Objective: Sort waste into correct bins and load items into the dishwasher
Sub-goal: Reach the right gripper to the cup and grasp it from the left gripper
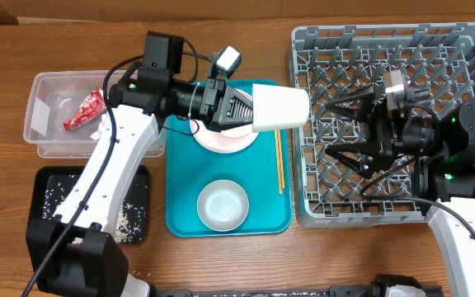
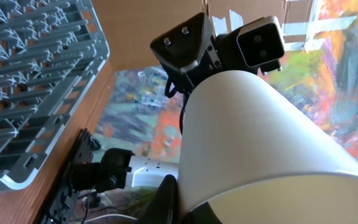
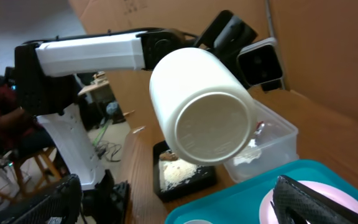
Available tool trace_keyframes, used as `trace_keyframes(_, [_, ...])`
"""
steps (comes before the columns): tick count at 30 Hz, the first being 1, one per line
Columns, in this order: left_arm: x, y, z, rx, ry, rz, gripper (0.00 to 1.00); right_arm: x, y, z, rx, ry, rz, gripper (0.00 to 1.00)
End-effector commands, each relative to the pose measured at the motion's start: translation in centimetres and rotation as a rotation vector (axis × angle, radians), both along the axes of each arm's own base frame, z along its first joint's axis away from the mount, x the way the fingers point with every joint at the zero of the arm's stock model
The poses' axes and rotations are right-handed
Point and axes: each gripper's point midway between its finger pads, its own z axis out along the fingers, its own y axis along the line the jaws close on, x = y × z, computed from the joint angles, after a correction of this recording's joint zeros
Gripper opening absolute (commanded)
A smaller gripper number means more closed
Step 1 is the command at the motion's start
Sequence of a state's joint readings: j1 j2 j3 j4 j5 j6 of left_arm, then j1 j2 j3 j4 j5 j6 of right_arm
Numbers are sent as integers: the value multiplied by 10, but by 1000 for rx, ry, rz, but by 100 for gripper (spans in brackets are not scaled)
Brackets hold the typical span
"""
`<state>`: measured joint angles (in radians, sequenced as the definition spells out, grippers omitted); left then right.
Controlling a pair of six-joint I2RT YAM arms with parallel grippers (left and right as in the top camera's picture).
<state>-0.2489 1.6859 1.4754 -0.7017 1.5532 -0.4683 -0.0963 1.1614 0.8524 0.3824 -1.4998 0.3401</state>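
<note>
- The overhead view looks straight down from well above the table (image 1: 221,33), taking in everything from the clear tub (image 1: 35,115) and black tray (image 1: 138,194) at the left to the rack (image 1: 303,49) at the right
- The left wrist view sits very close behind the white cup (image 2: 253,137), which fills much of the frame; it is rolled sideways and faces past a corner of the rack towards the room beyond
- The right wrist view looks low across the table from the rack side towards the left arm (image 3: 92,53), meeting the white cup's base at close range
- All three views share the white cup; overhead and right wrist also share the clear tub, black tray and teal tray (image 3: 229,202); overhead and left wrist share the rack
</note>
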Motion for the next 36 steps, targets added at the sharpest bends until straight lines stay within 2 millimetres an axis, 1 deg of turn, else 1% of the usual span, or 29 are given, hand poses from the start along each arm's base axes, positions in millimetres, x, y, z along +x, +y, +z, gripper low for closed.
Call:
trace_keyframes(1, [-14,-11,12,-29,-18,-59,4,-8,2,5,-8,-15,51,100])
trace_keyframes(6, [-24,-20,12,-30,-22,-93,4,-10,6,5,-8,-18,65,100])
trace_keyframes(9, [-26,-23,12,-30,-22,-102,4,-14,15,6,-7,-29,89,100])
trace_keyframes(15, [-27,-24,11,-35,-38,-107,4,-4,28,10,12,-29,30,100])
trace_keyframes(21, [-29,-25,11,-35,-37,-111,4,-4,42,11,20,-59,48,100])
trace_keyframes(27, [-30,-25,11,-35,-35,-113,4,1,45,13,26,-101,41,100])
trace_keyframes(29, [-30,-25,11,-35,-35,-113,4,3,45,15,29,-116,30,95])
trace_keyframes(31, [-30,-25,11,-35,-36,-113,4,2,45,17,30,-134,31,86])
trace_keyframes(32, [-29,-25,11,-35,-35,-113,4,2,45,17,30,-136,31,84])
trace_keyframes(36, [-29,-25,11,-34,-35,-113,4,1,45,16,31,-103,41,82])
